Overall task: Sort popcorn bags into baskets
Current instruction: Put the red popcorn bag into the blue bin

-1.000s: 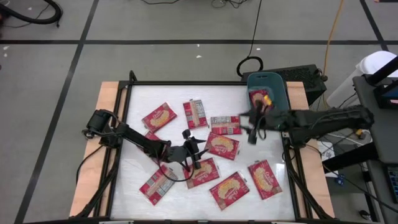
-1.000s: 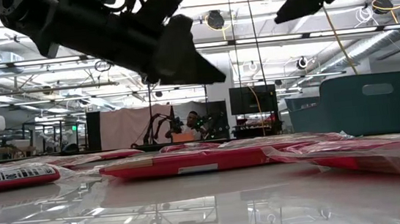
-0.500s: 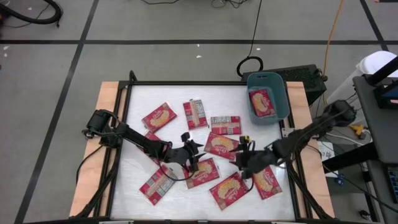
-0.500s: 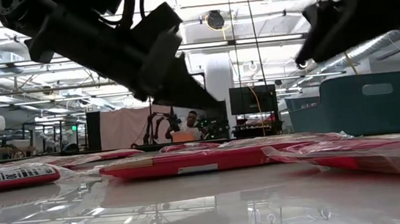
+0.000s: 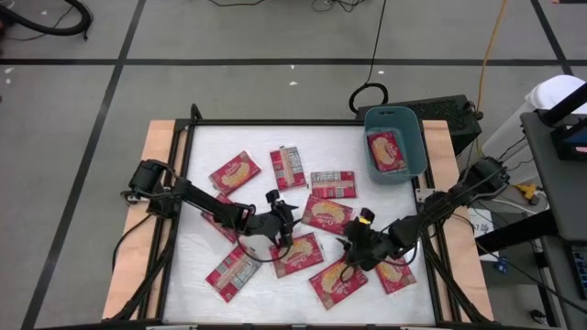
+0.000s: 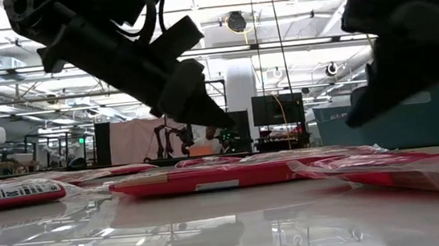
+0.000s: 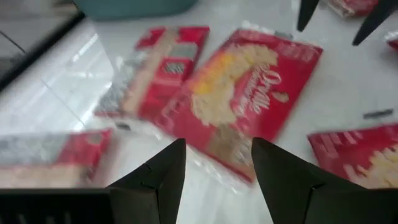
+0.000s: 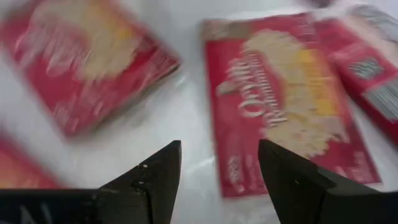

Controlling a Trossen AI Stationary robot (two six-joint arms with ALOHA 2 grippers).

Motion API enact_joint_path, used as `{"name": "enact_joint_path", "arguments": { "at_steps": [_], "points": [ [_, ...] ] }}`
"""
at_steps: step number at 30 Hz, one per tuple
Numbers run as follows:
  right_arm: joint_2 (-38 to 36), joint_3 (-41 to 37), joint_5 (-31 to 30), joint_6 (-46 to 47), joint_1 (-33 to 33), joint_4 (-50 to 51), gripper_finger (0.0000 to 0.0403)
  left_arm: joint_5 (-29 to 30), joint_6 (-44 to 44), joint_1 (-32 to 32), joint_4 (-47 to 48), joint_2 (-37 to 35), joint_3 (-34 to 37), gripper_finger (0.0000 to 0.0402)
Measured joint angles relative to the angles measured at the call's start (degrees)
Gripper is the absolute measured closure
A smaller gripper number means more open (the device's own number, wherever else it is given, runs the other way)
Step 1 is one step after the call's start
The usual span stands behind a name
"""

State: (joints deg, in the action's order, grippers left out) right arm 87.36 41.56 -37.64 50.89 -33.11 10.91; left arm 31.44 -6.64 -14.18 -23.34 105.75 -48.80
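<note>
Several flat red popcorn bags lie scattered on the white table, some picture side up, some label side up. One more bag [image 5: 386, 151] lies inside the teal basket [image 5: 409, 137] at the table's far right corner. My left gripper [image 5: 285, 220] is open and hovers mid-table, just left of a picture-up bag [image 5: 327, 213] [image 7: 249, 93]. My right gripper [image 5: 353, 248] is open and low over the near right area, between two picture-up bags [image 5: 298, 254] [image 5: 337, 280]. Neither gripper touches a bag.
A label-up bag [image 7: 155, 74] lies just past the picture-up bag, toward the basket. Another bag [image 5: 394, 272] lies partly under my right arm. The two grippers are close together mid-table. A black frame [image 5: 275, 122] rims the table. Bare white surface shows along the far edge.
My right gripper has swung from beside the basket toward the near edge and left, coming down low among the near bags. My left gripper has come down a little in place. The bags have stayed where they were.
</note>
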Motion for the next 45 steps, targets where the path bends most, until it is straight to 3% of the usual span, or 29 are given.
{"name": "enact_joint_path", "arguments": {
  "at_steps": [2,5,13,20,27,37,39,45],
  "points": [
    [0.16,0.02,-5.09,5.87,0.35,0.87,0.0197,0.39,1.84,1.32,-2.11,0.0,0.0,0.0215],
    [0.41,0.02,-7.17,10.15,1.57,2.0,0.0197,0.32,4.66,3.91,-4.94,0.0,0.0,0.0215],
    [0.71,0.02,-7.09,14.87,3.16,5.18,0.0197,-11.7,8.28,8.59,-5.49,0.04,0.0,0.0216],
    [0.68,0.02,-4.34,17.79,2.98,4.63,0.0197,-12.99,12.18,8.88,-8.97,4.4,0.0,0.0216],
    [0.69,0.02,-2.51,17.6,3.0,5.77,0.0197,-13.9,8.87,7.25,-10.17,10.36,-0.17,0.0216],
    [0.69,0.02,-2.68,10.36,7.13,6.4,0.0197,-25.66,4.22,0.05,-9.84,8.43,0.06,0.0216],
    [0.67,0.0,-2.7,7.97,7.27,5.0,0.0197,-24.64,5.04,-1.23,-10.03,6.4,0.09,0.0216],
    [0.64,0.0,-2.8,-3.22,5.15,-3.6,0.0197,-12.44,8.41,-2.99,-3.98,-2.89,-0.07,0.0216]
  ]
}}
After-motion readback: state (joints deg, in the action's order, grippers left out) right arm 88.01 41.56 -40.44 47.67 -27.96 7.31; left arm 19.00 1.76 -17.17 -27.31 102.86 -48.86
